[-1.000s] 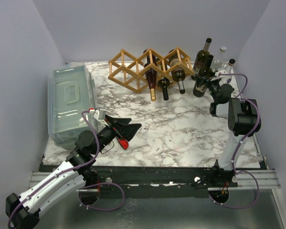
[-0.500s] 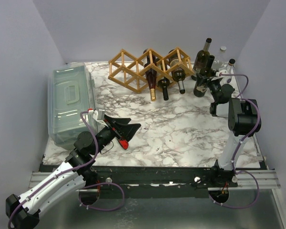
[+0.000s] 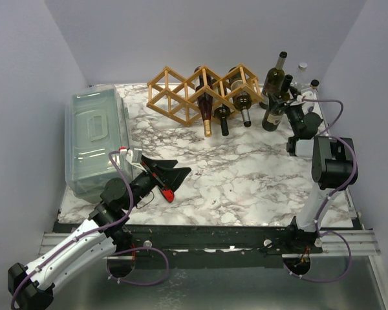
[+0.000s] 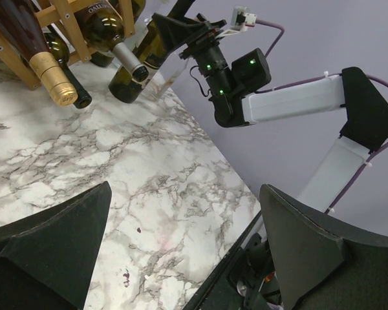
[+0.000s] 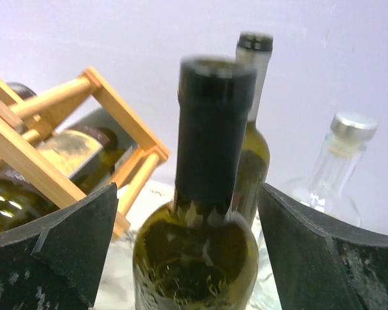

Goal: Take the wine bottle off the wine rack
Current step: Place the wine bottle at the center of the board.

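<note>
Upright bottle (image 5: 213,148) stands at 12 o'clock between the right hand's (image 5: 187,194) wide-open, empty jaws; rack (image 3: 200,90) lies at 9 o'clock

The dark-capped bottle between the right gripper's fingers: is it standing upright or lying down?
Upright. The bottle stands on the table beside the wine rack, neck pointing up; the right gripper is open around it.

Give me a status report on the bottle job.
Left gripper open, front left. Right gripper open, straddling neck of upright green bottle beside wine rack. In rack: three bottles. Two more bottles close behind.
</note>
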Available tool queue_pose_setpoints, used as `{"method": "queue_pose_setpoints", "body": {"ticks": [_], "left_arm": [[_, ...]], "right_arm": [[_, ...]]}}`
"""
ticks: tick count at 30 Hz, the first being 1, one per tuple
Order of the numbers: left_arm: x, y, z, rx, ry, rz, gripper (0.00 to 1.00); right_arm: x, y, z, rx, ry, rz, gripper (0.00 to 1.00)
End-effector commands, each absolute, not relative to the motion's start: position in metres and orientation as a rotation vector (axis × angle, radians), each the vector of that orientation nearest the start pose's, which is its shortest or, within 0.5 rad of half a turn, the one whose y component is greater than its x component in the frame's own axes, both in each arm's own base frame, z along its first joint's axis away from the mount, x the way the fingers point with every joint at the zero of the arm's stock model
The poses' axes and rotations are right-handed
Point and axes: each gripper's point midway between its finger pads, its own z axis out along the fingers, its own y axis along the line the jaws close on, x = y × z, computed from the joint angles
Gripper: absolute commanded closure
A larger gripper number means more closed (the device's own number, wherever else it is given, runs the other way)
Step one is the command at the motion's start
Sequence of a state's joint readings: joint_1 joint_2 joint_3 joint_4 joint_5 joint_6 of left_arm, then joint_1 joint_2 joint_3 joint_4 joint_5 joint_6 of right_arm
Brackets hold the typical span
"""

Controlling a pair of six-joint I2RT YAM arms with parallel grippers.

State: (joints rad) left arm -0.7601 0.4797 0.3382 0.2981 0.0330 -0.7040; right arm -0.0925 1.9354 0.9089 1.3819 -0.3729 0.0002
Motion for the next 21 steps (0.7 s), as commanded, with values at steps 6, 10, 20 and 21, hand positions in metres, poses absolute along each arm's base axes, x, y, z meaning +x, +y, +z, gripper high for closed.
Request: {"method": "queue_pose_setpoints", "body": {"ticks": [6,10,20,21], "left_arm": [[0.184,-0.219,0.275,0.061,1.499,-1.236,0.01],[0.181,-0.218,0.276,0.063,1.490,-1.248,0.01],[0.178,-0.220,0.271,0.072,1.507,-1.262,0.01],[0.178,-0.221,0.270,0.077,1.513,-1.263,0.01]], "right_arm": [[0.511,0.026,0.277,-0.289,1.146,0.197,0.02],[0.507,0.025,0.284,-0.286,1.168,0.191,0.01],[0.495,0.022,0.324,-0.340,1.187,0.142,0.01],[0.494,0.021,0.326,-0.340,1.199,0.145,0.01]]}}
